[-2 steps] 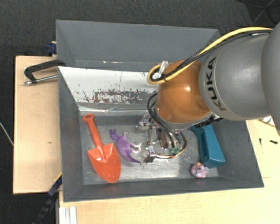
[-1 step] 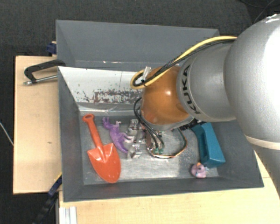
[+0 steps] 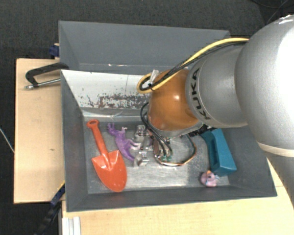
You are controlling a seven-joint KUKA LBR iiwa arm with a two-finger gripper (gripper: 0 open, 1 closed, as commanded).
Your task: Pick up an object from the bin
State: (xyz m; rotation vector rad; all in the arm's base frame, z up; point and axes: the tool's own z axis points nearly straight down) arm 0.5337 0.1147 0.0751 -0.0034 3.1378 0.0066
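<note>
My gripper (image 3: pixel 141 146) is low in the middle of the bin, under the orange wrist cover. It stands open, one fingertip (image 3: pixel 140 130) toward the back and the other (image 3: pixel 142 159) toward the front. A purple toy figure (image 3: pixel 121 140) lies just to its left, and the figure's right end reaches in between the two fingertips. An orange toy shovel (image 3: pixel 108 166) lies further left, handle to the back and blade to the front.
A blue block-shaped thing (image 3: pixel 220 153) lies at the right of the bin floor. A small pink and purple thing (image 3: pixel 209 179) sits in front of it. The arm and its cables cover the bin's right and back.
</note>
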